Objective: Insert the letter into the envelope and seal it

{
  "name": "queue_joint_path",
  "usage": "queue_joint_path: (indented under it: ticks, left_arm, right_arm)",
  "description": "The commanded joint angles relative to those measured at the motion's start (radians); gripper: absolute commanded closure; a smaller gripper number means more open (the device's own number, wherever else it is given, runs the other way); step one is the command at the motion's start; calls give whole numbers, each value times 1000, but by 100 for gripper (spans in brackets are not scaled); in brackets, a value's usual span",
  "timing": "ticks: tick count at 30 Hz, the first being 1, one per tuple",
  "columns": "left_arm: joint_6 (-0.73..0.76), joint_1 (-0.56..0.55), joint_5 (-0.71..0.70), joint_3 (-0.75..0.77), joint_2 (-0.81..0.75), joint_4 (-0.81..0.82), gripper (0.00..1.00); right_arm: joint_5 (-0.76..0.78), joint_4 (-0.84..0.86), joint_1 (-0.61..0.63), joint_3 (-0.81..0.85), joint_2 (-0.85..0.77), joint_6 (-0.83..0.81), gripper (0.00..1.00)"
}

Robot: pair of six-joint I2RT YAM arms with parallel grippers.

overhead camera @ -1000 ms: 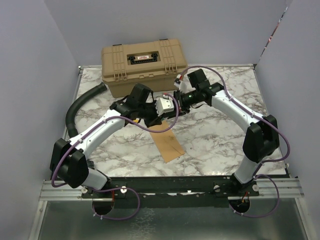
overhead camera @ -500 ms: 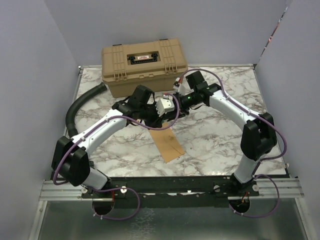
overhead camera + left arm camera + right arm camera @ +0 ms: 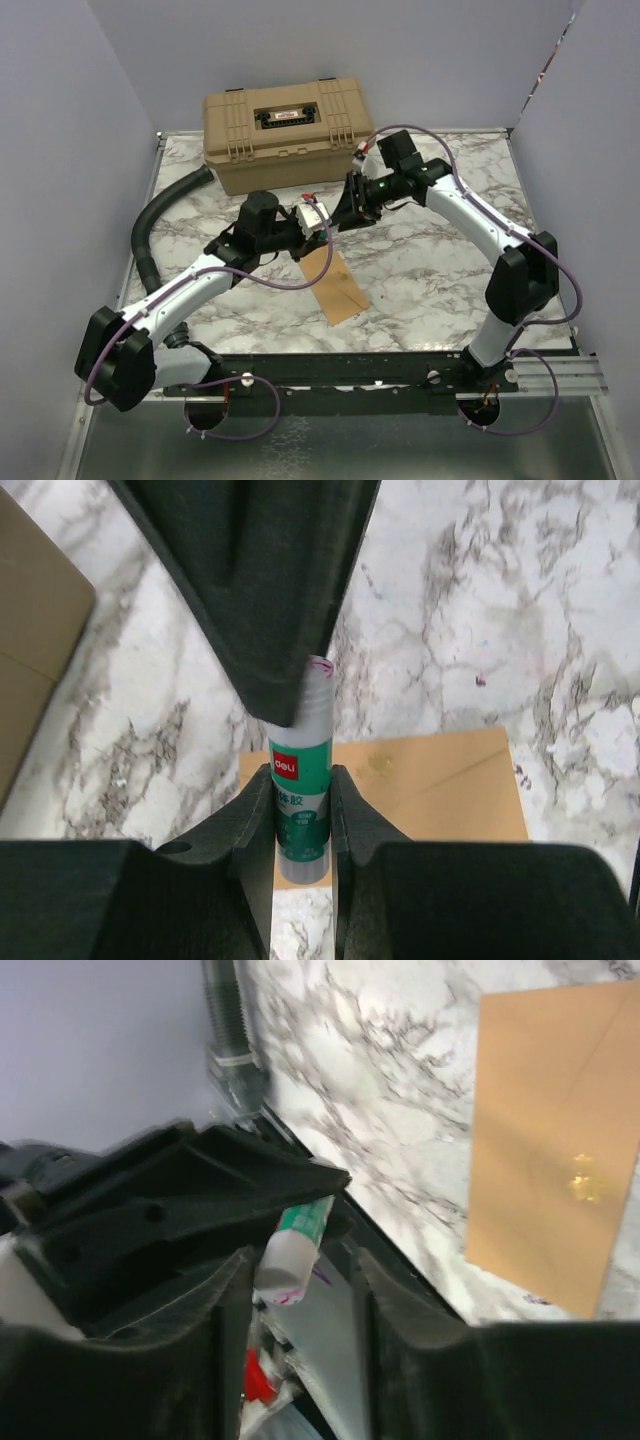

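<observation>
The kraft-brown envelope [image 3: 336,284] lies flat on the marble table, flap side up, with a shiny glue spot on it in the left wrist view [image 3: 430,780] and the right wrist view [image 3: 550,1140]. The letter is not in view. My left gripper [image 3: 316,222] is shut on a green and white glue stick [image 3: 301,770] and holds it above the envelope's far end. My right gripper [image 3: 340,206] meets it from the right. Its jaws stand apart around the stick's white top [image 3: 290,1255], which touches one finger [image 3: 215,1300]; a gap shows on the other side.
A big tan plastic case [image 3: 288,128] stands at the back of the table. A black corrugated hose [image 3: 160,212] curves along the left side. Purple walls close in the table on three sides. A metal rail [image 3: 330,375] runs along the near edge.
My left gripper has turned in place, still holding the glue stick. My right gripper has opened and now sits around the stick's top.
</observation>
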Motion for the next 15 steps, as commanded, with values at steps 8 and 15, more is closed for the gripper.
queue_joint_path:
  ticks: [8, 15]
  left_arm:
    - [-284, 42, -21, -117, -85, 280, 100]
    - [-662, 43, -419, -217, -76, 336, 84]
  right_arm:
    - [198, 185, -70, -5, -209, 105, 15]
    - [365, 154, -71, -105, -257, 91, 17]
